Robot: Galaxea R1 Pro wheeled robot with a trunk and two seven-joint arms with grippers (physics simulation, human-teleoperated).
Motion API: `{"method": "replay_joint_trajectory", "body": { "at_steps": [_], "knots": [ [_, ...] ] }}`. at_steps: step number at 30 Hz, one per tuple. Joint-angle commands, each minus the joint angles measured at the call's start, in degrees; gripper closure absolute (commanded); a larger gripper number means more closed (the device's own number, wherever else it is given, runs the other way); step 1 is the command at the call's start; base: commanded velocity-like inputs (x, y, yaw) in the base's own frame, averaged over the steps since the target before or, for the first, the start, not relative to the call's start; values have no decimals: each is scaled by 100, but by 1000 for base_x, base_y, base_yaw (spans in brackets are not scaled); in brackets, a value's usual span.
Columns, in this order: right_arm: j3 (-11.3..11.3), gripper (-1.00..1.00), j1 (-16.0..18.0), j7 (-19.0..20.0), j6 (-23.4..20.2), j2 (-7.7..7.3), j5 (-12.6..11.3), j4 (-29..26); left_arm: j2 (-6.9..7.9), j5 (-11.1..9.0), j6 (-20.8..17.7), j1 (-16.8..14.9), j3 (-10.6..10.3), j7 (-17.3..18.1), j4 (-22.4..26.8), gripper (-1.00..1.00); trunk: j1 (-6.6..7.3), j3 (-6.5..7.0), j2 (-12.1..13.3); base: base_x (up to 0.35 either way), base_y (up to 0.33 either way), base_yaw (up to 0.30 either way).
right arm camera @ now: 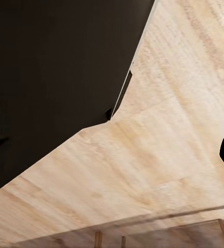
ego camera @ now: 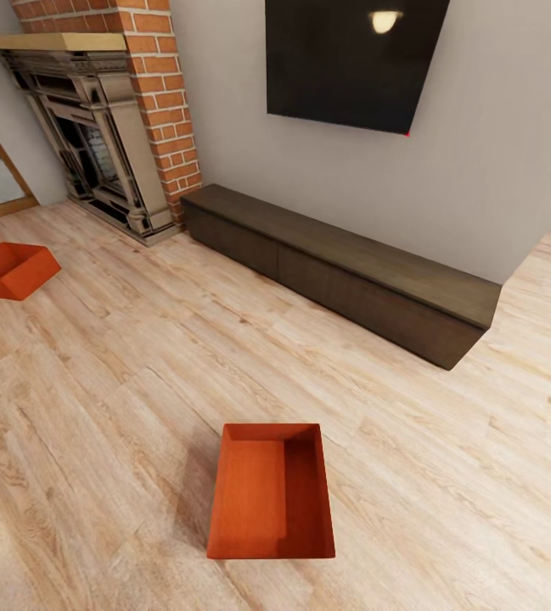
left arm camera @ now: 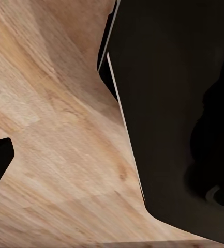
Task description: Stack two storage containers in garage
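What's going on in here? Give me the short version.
Nothing is being handled yet. Both orange-red storage containers sit apart on the living room's wood floor: the near container just ahead of the robot, the far container off towards the brick fireplace. A low dark cabinet runs along the wall under the TV. The wrist views show floor and dark robot parts.

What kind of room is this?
It looks like a living room. There is a brick fireplace, a big black TV on the wall with a long low cabinet under it, and a light wood floor. Two orange bins sit on the floor.
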State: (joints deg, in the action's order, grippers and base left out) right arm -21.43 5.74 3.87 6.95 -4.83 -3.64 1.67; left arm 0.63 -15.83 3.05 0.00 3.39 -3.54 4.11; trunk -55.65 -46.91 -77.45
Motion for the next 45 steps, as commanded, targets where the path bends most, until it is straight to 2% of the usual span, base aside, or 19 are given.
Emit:
{"method": "replay_joint_trajectory", "body": {
  "at_steps": [1, 13, 15, 17, 19, 21, 23, 27, 28, 29, 32, 33, 35, 37, 38, 40, 41, 45],
  "knots": [
    [-27, -100, 6, 26, 36, 0, -40, 18, -2, -8, 12, 0, 31, -4, 2, -100, 0, -3, -2, 0, 0, 0],
    [-43, -100, 7, 26, 113, -30, 3, -62, -2, -31, 9, 0, 47, -4, -5, -100, 0, -3, -2, 0, 0, 0],
    [-19, -100, 13, 26, 101, -52, -33, -201, -6, -50, 9, 0, 66, -5, -4, -100, 0, -3, -2, 0, 0, 0],
    [10, -100, 18, 28, 47, -76, -110, -588, -8, -53, 5, 0, 71, -39, 47, -100, 0, -3, -2, 0, 0, 0],
    [43, -100, 1, 31, -77, -90, -182, -945, 54, -57, 2, 0, 73, -55, 220, -100, 0, -3, -2, 0, 0, 0],
    [161, -100, 53, 20, -418, -106, -276, -1235, 157, -45, -39, 0, 68, -65, 760, -100, 0, -3, -2, 0, 0, 0],
    [437, -100, 420, 6, -853, -168, -386, -1435, 264, -16, -85, -1, 66, -69, 1482, -100, 0, -3, -2, 0, 0, 0],
    [604, -100, 945, -1, -1083, -192, -431, -1512, 330, 8, -123, -20, 66, -79, 2105, -100, 0, -3, -2, 0, 0, 0],
    [657, -100, 1370, -6, -1192, -181, -444, -1538, 343, 16, -326, -151, 65, -83, 2528, -100, 0, -3, -2, 0, 0, 0],
    [675, -100, 1701, -6, -1319, -168, -449, -1546, 337, 25, -667, -365, 65, -84, 2754, -100, 0, -3, -2, 0, 0, 0],
    [691, -100, 2227, -8, -1604, -146, -452, -1561, 311, 29, -1334, -849, 65, -81, 2944, -100, 0, -3, -2, 0, 0, 0],
    [693, -100, 2336, -8, -1654, -140, -452, -1571, 303, 27, -1453, -966, 64, -80, 2962, -100, 0, -3, -2, 0, 0, 0],
    [698, -100, 2808, -11, -1803, -122, -455, -1651, 223, 24, -1843, -1507, 49, -78, 3005, -100, 0, -3, -2, 0, 0, 0],
    [700, -100, 3019, -15, -1850, -116, -458, -1680, 149, 30, -1968, -1752, 39, -79, 3013, -100, 0, -3, -2, 0, 0, 0],
    [701, -100, 3232, -26, -1898, -105, -459, -1698, 46, 35, -2064, -1979, 31, -85, 3015, -100, 0, -3, -2, 0, 0, 0],
    [698, -100, 3449, -47, -1953, -61, -461, -1710, -67, 44, -2137, -2198, 25, -107, 2997, -100, 0, -3, -2, 0, 0, 0],
    [696, -100, 3660, -77, -2016, 35, -461, -1718, -170, 55, -2202, -2420, 20, -163, 2971, -100, 0, -3, -2, 0, 0, 0],
    [694, -100, 4113, -172, -2192, 321, -468, -1723, -413, 134, -2407, -2959, 13, -423, 2904, -100, 0, -3, -2, 0, 0, 0]
  ]
}}
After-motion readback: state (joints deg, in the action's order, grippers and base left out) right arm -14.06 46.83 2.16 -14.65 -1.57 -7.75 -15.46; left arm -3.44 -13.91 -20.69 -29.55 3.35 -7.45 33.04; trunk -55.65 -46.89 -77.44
